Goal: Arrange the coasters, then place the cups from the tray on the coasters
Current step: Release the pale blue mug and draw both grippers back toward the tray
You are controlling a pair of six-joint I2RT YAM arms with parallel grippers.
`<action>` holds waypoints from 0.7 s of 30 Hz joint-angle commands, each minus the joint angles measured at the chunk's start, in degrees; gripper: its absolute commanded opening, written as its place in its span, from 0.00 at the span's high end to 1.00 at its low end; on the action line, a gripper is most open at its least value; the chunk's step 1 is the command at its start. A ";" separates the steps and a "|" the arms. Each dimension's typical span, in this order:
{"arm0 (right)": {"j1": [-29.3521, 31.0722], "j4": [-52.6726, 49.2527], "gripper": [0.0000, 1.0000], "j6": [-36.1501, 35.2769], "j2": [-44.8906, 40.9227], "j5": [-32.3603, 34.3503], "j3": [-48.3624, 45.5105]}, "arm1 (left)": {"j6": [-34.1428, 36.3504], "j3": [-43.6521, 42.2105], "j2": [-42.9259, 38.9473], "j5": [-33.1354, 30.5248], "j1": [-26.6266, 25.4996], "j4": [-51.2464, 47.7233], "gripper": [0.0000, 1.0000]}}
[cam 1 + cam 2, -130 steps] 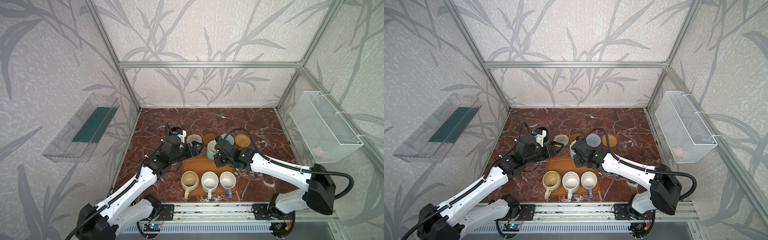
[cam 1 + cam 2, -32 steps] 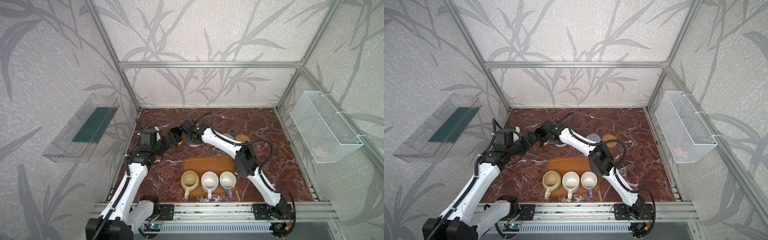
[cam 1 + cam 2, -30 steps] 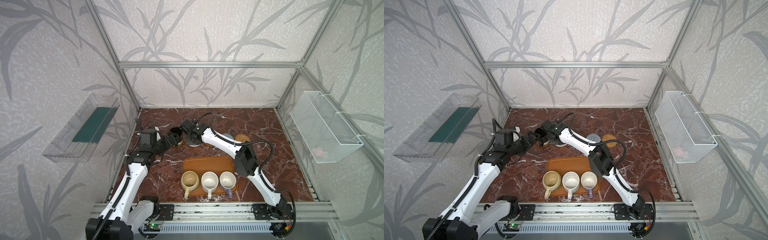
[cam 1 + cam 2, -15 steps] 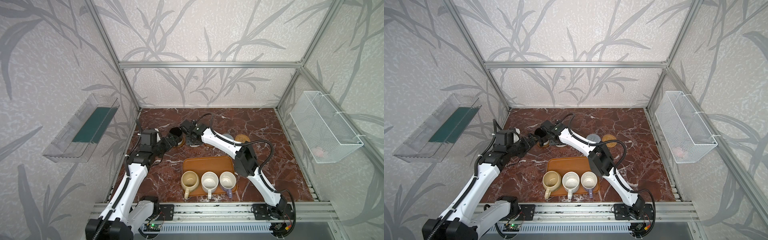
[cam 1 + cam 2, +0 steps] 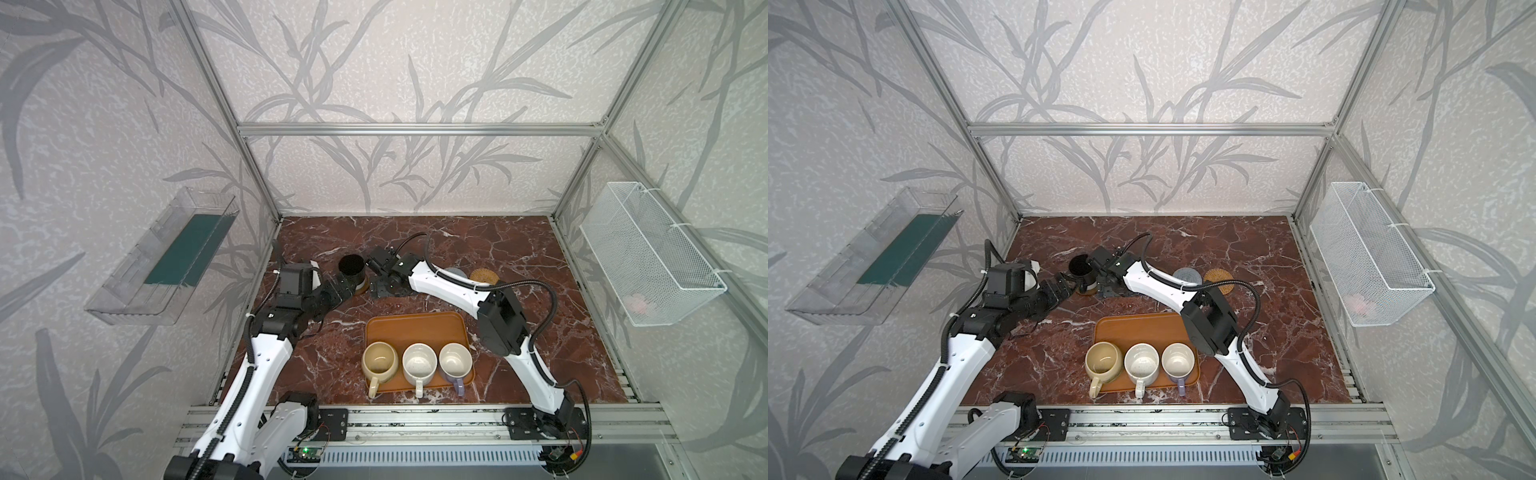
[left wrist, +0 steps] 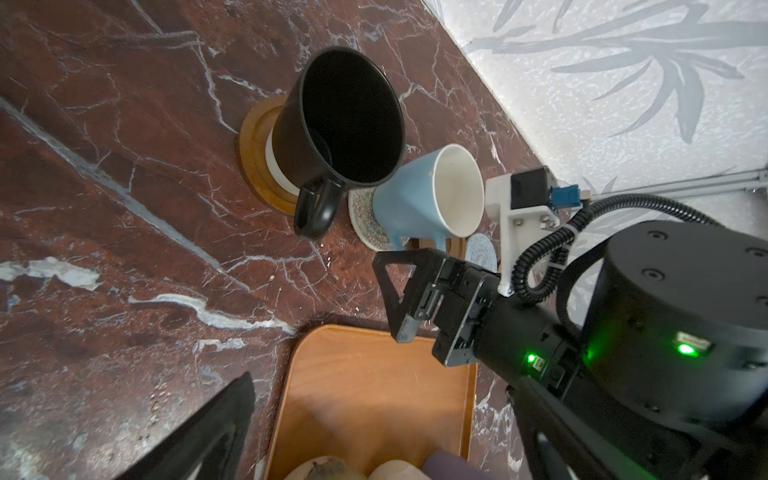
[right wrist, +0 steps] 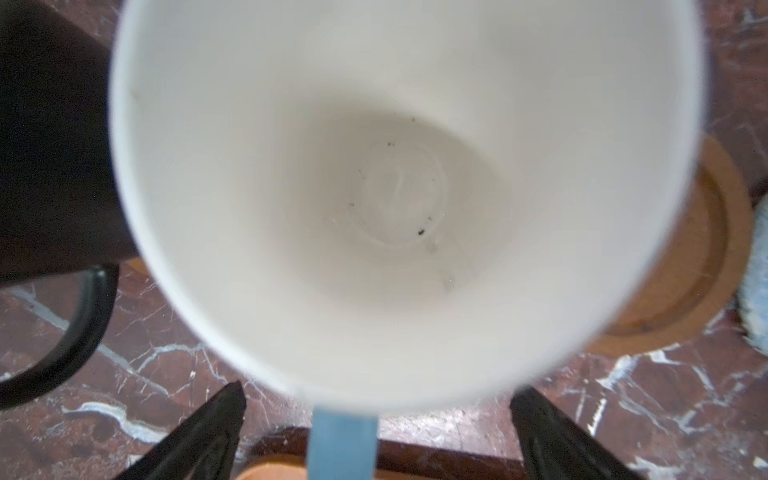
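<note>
A black cup [image 5: 351, 269] [image 6: 345, 120] stands on a brown coaster [image 6: 253, 153]. Beside it, a light blue cup [image 6: 411, 203] [image 7: 395, 187] sits on the woven cream coaster [image 6: 360, 212], hidden in both top views by my right arm. My right gripper [image 5: 379, 282] [image 7: 378, 388] is open, its fingers either side of the blue handle without touching it. My left gripper [image 5: 345, 286] [image 6: 382, 419] is open just left of the black cup. The tray [image 5: 415, 328] holds cream-yellow [image 5: 379, 361], speckled white [image 5: 419, 363] and lavender [image 5: 455, 361] cups. Bare brown [image 7: 681, 282], grey-blue [image 5: 457, 273] and tan rattan [image 5: 484, 275] coasters follow.
A wire basket [image 5: 648, 257] hangs on the right wall and a clear bin [image 5: 162, 257] on the left wall. The black cup's handle [image 6: 313, 212] points to the front, clear of the blue cup. My right arm stretches across the table behind the tray.
My right gripper has opened and let go of the light blue cup's handle; the cup now stands alone on the cream coaster. The left arm has moved to the left.
</note>
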 commanded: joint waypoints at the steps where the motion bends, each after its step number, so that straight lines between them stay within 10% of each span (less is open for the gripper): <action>1: 0.04 6.24 0.01 -1.74 -8.80 0.28 -3.89 | 1.90 2.41 -2.31 -2.26 -2.78 -5.51 0.01; 21: -0.66 23.09 0.01 -13.27 -38.73 -10.09 -36.87 | -4.92 -2.80 -6.44 -16.24 -29.23 -18.68 0.01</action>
